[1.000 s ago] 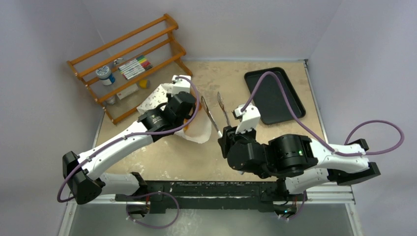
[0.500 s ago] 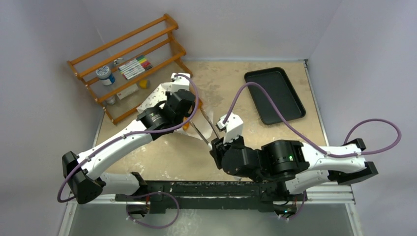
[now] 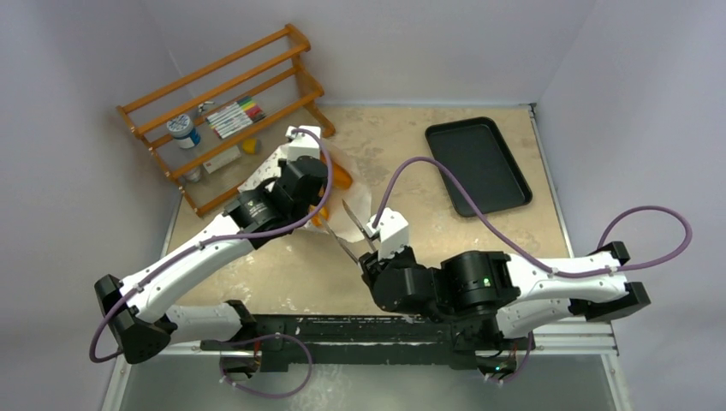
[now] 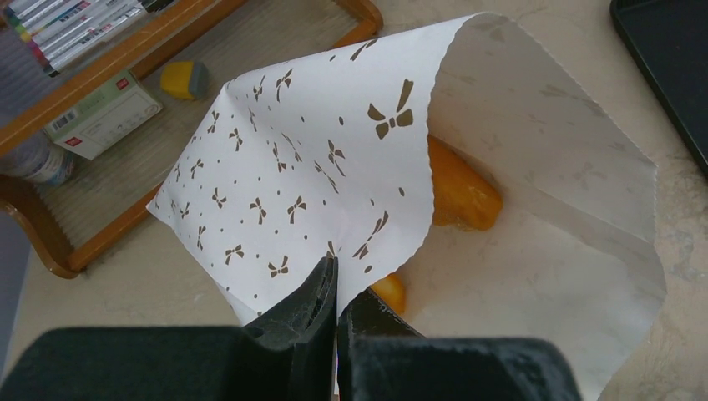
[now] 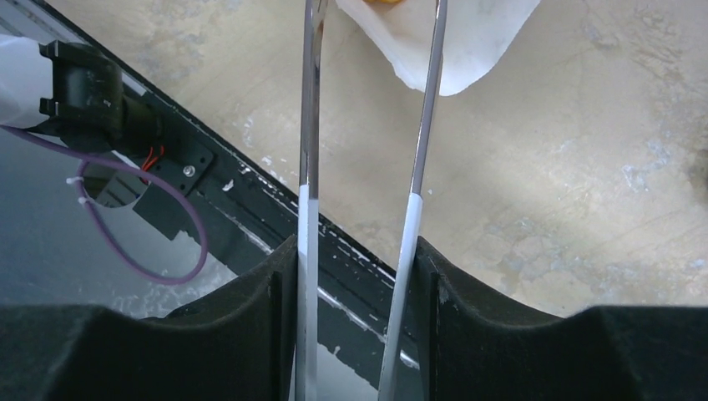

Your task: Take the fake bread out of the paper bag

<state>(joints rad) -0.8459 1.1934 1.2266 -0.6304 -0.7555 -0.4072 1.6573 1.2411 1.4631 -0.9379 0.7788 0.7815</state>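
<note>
The paper bag (image 4: 292, 167) is off-white with small dark bow-like marks and lies on the table with its mouth held open; it also shows in the top view (image 3: 272, 167). Orange fake bread (image 4: 459, 192) lies inside the mouth, with a smaller orange bit (image 4: 388, 292) near my fingers; it shows in the top view (image 3: 340, 178) too. My left gripper (image 4: 336, 288) is shut on the bag's upper edge. My right gripper (image 5: 357, 276) is shut on metal tongs (image 5: 311, 125). The tong arms stand apart, with their tips at the bag's lower lip (image 5: 467, 42).
A wooden rack (image 3: 223, 111) with markers, a jar and small items stands at the back left, close behind the bag. A black tray (image 3: 479, 167) lies at the back right. The table's dark front rail (image 5: 250, 192) runs just below the tongs.
My right arm has moved a little left and down with the tongs, keeping their tips close to the bag's mouth. My left gripper has risen slightly with the bag edge, exposing more bread.
</note>
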